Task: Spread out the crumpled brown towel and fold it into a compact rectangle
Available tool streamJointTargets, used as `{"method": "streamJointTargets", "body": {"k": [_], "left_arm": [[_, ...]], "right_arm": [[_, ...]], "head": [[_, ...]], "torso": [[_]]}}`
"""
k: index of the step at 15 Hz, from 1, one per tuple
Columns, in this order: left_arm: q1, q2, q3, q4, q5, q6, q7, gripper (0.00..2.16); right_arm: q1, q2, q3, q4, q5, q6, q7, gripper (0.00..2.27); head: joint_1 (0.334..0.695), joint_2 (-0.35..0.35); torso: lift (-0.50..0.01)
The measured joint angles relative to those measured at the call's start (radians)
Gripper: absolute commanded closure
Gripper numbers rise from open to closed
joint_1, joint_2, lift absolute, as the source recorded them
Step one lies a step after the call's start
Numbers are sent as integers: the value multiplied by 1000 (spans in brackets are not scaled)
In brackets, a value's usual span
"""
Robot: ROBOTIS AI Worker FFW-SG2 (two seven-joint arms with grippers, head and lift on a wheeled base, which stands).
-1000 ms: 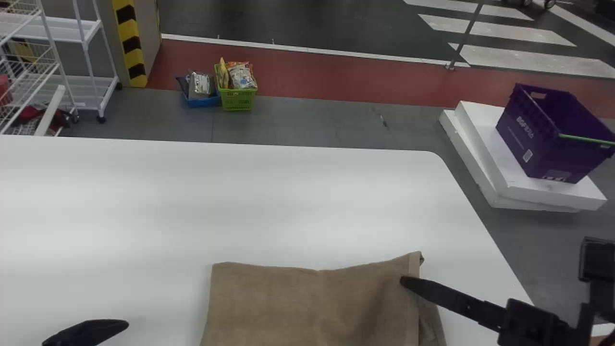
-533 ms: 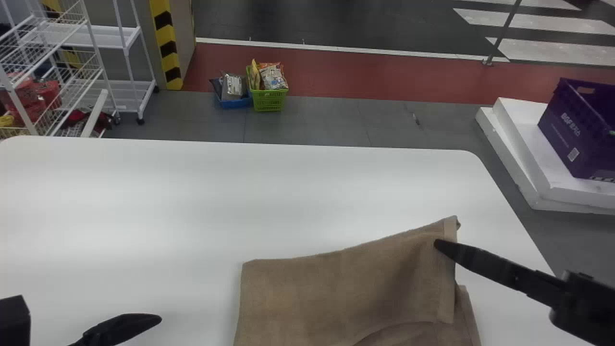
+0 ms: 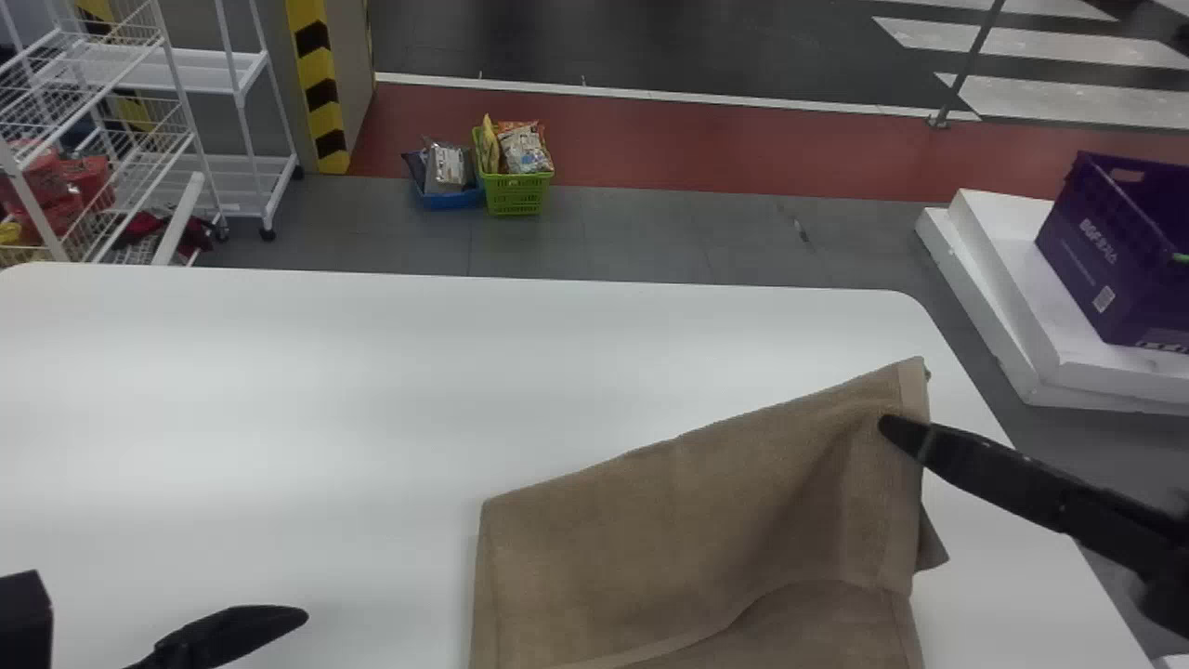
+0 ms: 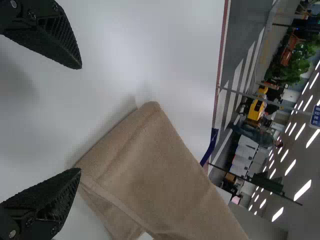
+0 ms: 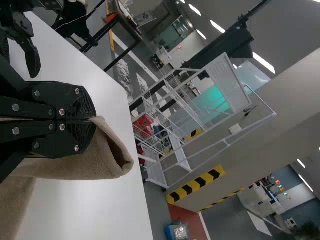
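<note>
My right gripper [image 3: 896,432] holds the brown towel [image 3: 687,502] near its far right corner in the head view, with that corner raised and the cloth sloping down toward the left. In the right wrist view the right gripper [image 5: 92,120] is shut on the towel [image 5: 95,162], a looped fold hanging beyond the fingertips. At the head view's lower left stands my left gripper [image 3: 269,621], apart from the cloth. The left wrist view has the left gripper [image 4: 80,117] open, its fingers spread over the table, the towel [image 4: 155,175] lying just beyond them.
The white table [image 3: 372,390] extends to the left and beyond the towel, its right edge close to the right arm. Past it on the floor are a purple crate [image 3: 1115,251] on white slabs, a green basket [image 3: 516,190] and a white wire rack [image 3: 176,74].
The head view has shifted, moving the scene rightward. My right gripper has lifted the towel's corner higher, and the far edge now slants more. The left gripper stays low left.
</note>
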Motion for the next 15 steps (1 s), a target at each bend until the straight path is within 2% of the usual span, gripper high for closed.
{"method": "streamJointTargets", "body": {"k": [7, 11, 15], "left_arm": [[-11, 2, 0, 27, -1, -21, 0, 83], [-19, 2, -6, 42, -6, -23, -1, 83], [-24, 6, -8, 58, -6, -35, -2, 83]], "right_arm": [[56, 0, -89, -7, -5, 0, 15, 1227], [65, 0, -175, -14, -60, 0, 17, 1227], [109, 0, -191, 38, -13, 0, 25, 1227]], "head": [[695, -180], [695, -218], [695, -252]], "torso": [[-127], [-127], [-127]]}}
